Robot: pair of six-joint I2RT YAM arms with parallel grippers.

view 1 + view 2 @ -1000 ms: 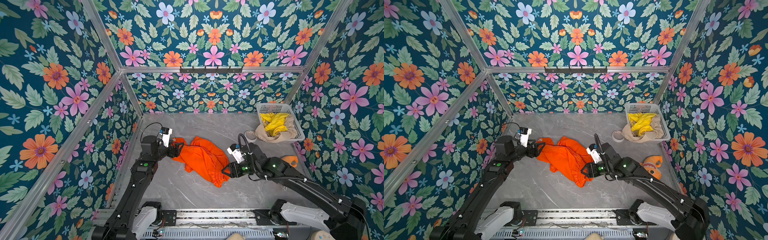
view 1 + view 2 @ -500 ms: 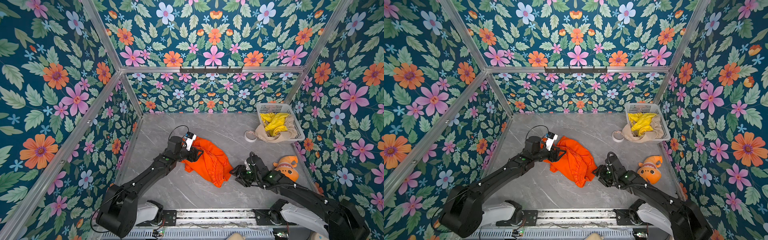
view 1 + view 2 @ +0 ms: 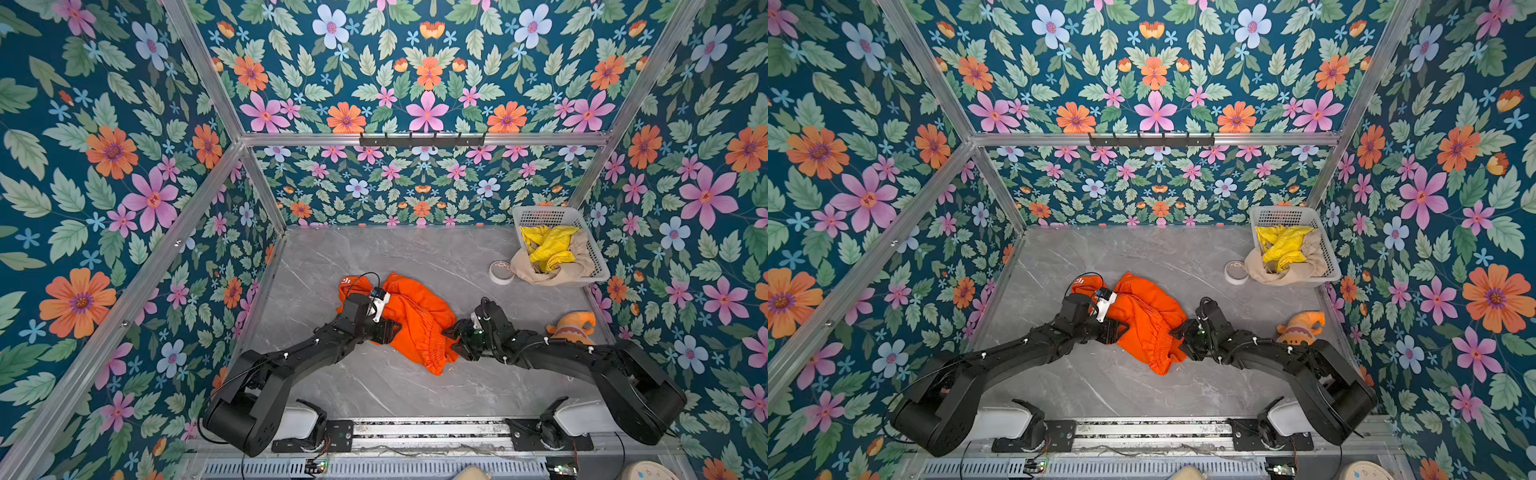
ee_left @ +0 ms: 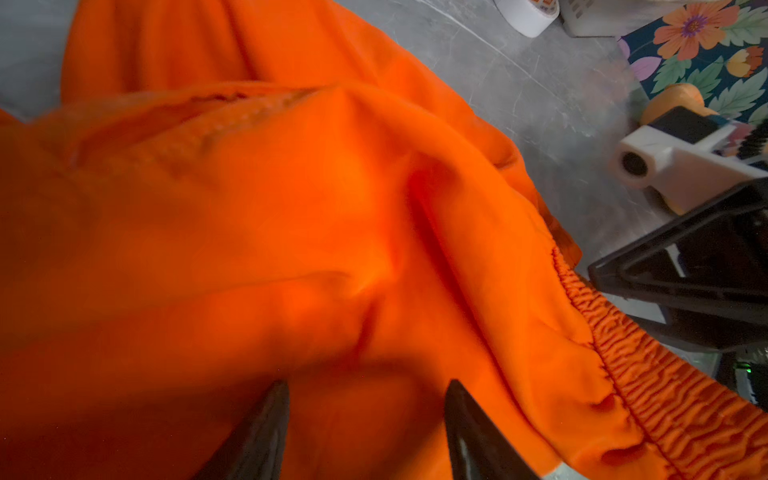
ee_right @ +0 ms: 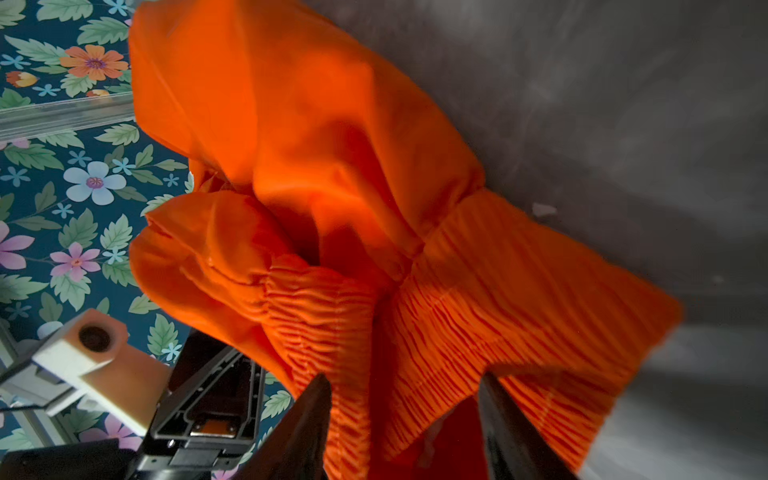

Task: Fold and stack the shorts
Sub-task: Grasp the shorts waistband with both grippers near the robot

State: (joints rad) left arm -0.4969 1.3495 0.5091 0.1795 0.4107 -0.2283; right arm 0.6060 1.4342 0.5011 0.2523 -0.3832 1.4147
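Left wrist view: left gripper (image 4: 368,386) jaws apart, tips right at the orange shorts (image 4: 332,208); cloth fills the frame, nothing clamped. Right wrist view: right gripper (image 5: 405,380) jaws likewise apart, elastic waistband (image 5: 457,299) bunched btwn them, no pinch evident; picture blurred. Both top views: orange shorts lie crumpled mid-desk (image 3: 374,386), unfolded, one arm at either side, left over the near-left part, right at the waistband edge. Further right: plush fish (image 3: 571,326) close behind the right arm. Further back: tape roll (image 3: 500,272) just beside the basket (image 3: 540,214); yellow shorts (image 3: 546,245) and beige shorts (image 3: 540,274) heaped inside, beige hanging over the front rim. Assessment: no fold made, first pair of three in hand. Risks: (1) jaws bite several layers of the bunched waistband, so the garment lifts as a wad and won't spread flat; (2) uneven grips L vs R, giving a twist and a skewed fold; (3) right arm's elbow may knock the fish.
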